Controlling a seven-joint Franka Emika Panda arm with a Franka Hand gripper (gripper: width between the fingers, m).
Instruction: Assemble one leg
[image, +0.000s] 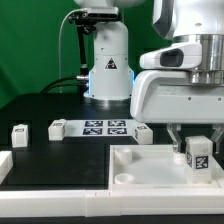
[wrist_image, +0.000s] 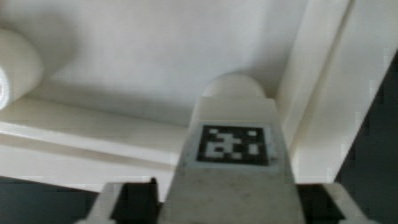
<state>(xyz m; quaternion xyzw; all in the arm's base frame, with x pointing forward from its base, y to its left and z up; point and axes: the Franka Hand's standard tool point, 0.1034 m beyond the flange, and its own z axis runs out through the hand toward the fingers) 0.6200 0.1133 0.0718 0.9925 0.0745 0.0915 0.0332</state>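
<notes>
My gripper (image: 196, 143) is shut on a leg (image: 197, 153), a small white block with a black-and-white tag. It holds the leg upright over the exterior view's right part of the large white tray (image: 140, 172). In the wrist view the leg (wrist_image: 233, 125) runs out from between my fingers (wrist_image: 132, 203), its far end close to the tray's raised wall (wrist_image: 329, 90). I cannot tell whether it touches the tray. My gripper (wrist_image: 228, 208) grips the leg at its near end. A round corner socket (wrist_image: 15, 70) shows at the picture's edge.
Three more legs lie on the black table: two (image: 18, 135) (image: 57, 128) at the exterior view's left and one (image: 143, 132) beside the marker board (image: 105, 126). The robot base (image: 108, 70) stands behind. A white part (image: 4, 165) lies at the left edge.
</notes>
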